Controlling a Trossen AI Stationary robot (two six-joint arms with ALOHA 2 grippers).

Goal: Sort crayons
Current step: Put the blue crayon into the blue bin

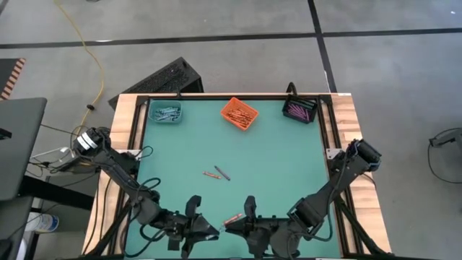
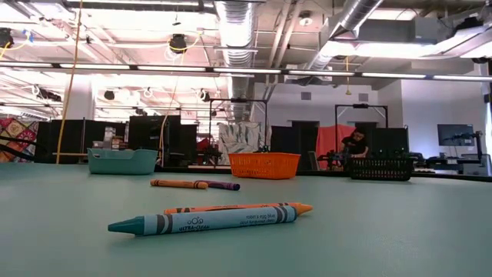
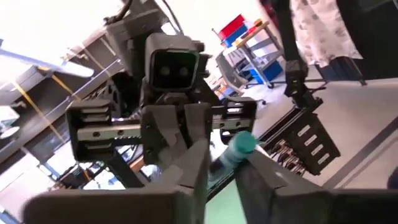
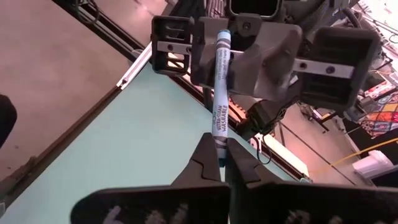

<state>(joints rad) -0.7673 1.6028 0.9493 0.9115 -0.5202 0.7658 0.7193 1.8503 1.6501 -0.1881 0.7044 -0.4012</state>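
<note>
Teal crayon (image 4: 219,93) is up off the table (image 1: 274,166), spanning between the two end effectors at the near edge, centre. Right end effector (image 4: 222,163) is clenched on the crayon's pointed end, fingertips pinched tight. Left end effector (image 4: 225,65) faces it head-on and is closing on the crayon's other end; in the left wrist view that end sits between its fingers (image 3: 194,163), not yet gripped. So only the right one is grasping the crayon. In the high view the left end effector (image 1: 215,232) and right end effector (image 1: 229,228) nearly touch. Orange crayon (image 1: 232,218) lies flat on the table just beside them. The low view shows a second teal crayon (image 2: 204,221) lying flat directly in front of that orange one, the two touching or nearly so. Mid-table: another orange crayon (image 1: 211,175) and a purple crayon (image 2: 221,185) lie end to end at a slight angle. Far edge: teal bin (image 1: 166,113) with blue-grey crayons, orange bin (image 1: 239,113) with orange ones, black bin (image 1: 299,110) with purple-pink ones. The bins stand well apart in a row.
</note>
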